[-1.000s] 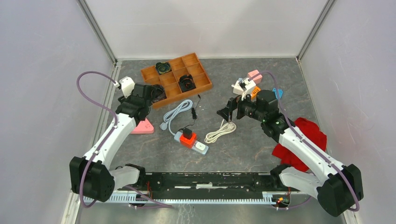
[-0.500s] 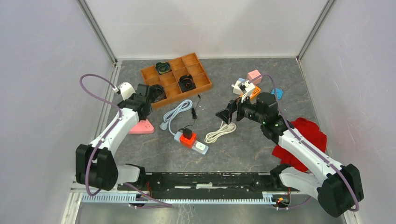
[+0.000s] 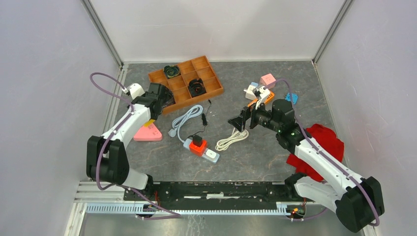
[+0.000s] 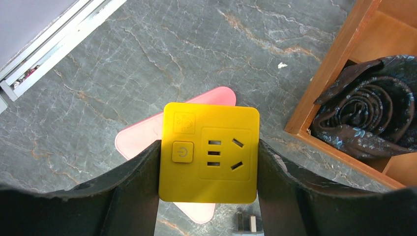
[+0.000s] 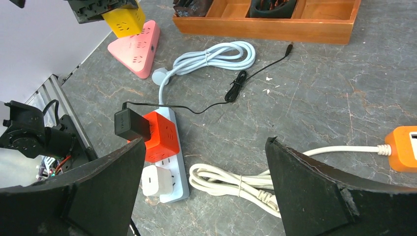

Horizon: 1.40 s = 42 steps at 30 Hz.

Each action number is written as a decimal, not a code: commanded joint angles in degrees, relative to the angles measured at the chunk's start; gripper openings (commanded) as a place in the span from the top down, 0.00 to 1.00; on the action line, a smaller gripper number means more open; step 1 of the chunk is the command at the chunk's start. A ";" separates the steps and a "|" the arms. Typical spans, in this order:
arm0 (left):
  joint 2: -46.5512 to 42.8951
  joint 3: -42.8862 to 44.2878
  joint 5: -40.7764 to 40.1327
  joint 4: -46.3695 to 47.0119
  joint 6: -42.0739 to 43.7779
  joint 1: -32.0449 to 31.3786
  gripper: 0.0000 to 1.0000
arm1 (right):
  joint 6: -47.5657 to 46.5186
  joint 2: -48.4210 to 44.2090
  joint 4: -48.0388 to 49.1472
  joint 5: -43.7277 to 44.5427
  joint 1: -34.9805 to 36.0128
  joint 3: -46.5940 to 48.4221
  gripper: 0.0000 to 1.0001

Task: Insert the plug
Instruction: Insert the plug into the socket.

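The left pincer (image 4: 208,169) is seen partly open and clamped on a yellow socket cube (image 4: 209,152), whose two side faces are pressed by the black fingers (image 4: 140,172). The cube's socket face and power button are turned towards the wrist camera. The cube is held off the bench (image 4: 123,59), over a pink triangular power strip (image 4: 140,137) and near the corner of a wooden tray (image 4: 324,73). A rolled dark cloth (image 4: 369,108) is lodged in the nearest tray compartment. The right pincer (image 5: 205,142) is spread to its widest and nothing is held or touched by it. It is poised above the bench, over a coiled white cable (image 5: 231,182) that is joined to an orange block (image 5: 403,147). Below and to its left a white power strip (image 5: 179,162) is laid flat. On this strip a red socket cube (image 5: 162,135) is seated, with a black adapter (image 5: 130,124) pushed into it. The plug (image 5: 160,76) of a pale grey cable (image 5: 216,56) is lying loose on the bench just beside the pink strip, in no socket.
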 commanded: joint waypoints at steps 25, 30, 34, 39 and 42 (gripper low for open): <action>7.07 1.70 -8.11 7.62 0.38 0.25 0.61 | -1.21 -3.59 0.79 1.19 -0.20 -0.97 0.02; 8.47 1.49 -9.12 7.95 0.48 0.25 0.61 | -1.40 -3.68 0.60 1.38 -0.10 -0.97 0.02; 9.19 1.98 -9.68 7.99 0.93 0.24 0.61 | -1.51 -3.76 0.54 1.47 -0.20 -0.97 0.02; 9.68 3.18 -11.00 8.03 2.50 0.25 0.61 | -1.44 -3.81 0.43 1.64 -0.18 -0.84 0.02; 9.61 3.07 -10.81 8.20 2.60 0.23 0.61 | -1.26 -3.98 0.52 1.56 -0.17 -0.88 0.02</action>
